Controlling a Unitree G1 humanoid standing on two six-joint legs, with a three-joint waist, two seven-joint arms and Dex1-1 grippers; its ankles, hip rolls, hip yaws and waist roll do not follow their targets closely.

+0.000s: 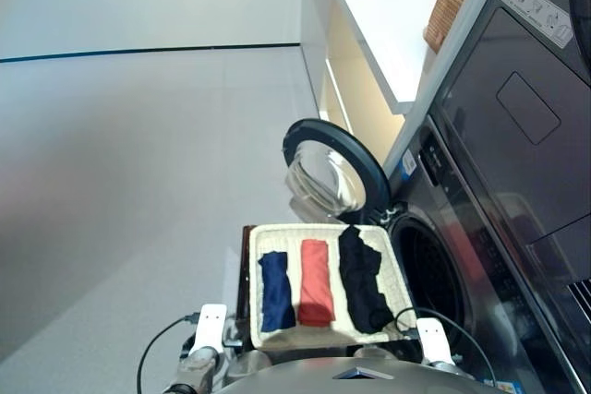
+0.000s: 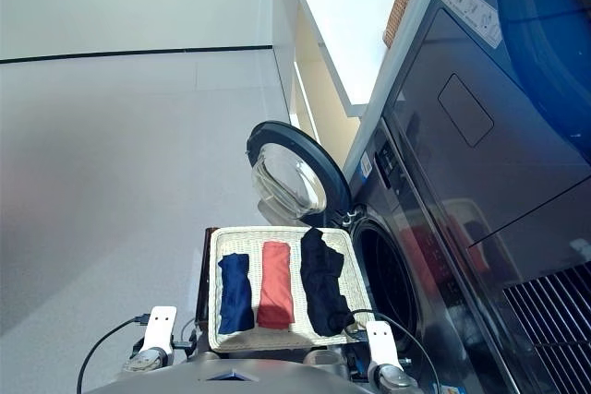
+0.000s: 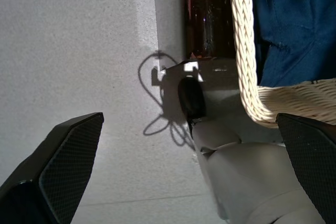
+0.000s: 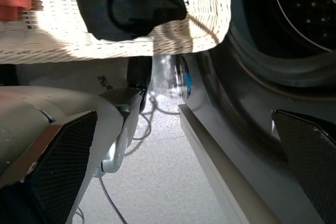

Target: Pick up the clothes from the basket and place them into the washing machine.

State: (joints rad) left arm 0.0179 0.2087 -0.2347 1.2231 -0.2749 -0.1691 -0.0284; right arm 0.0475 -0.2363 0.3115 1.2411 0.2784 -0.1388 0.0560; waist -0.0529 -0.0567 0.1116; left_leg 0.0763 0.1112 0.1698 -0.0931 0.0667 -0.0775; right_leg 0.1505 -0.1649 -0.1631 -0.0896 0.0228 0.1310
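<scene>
Lying side by side in the basket (image 1: 402, 294) are the navy cloth (image 1: 274, 292), red cloth (image 1: 316, 282) and black cloth (image 1: 363, 280), beside the washing machine (image 1: 489, 228), its glass door (image 1: 331, 171) swung open behind the basket. A tan wicker basket (image 1: 445, 14) sits on the white shelf (image 1: 379, 6). Left wrist view: left gripper (image 3: 189, 166) spread wide, empty, over grey floor (image 3: 79, 40). Right wrist view: right gripper (image 4: 184, 166) wide, empty, near the drum (image 4: 304, 3).

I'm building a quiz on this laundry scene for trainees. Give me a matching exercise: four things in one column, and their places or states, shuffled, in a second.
Things:
1. navy cloth
2. red cloth
3. black cloth
4. washer door

Places or states:
A. swung open
B. middle of the basket
C. nearest the drum opening
D. farthest from the drum opening

Pairs: 1-D, 2-B, 3-C, 4-A
</scene>
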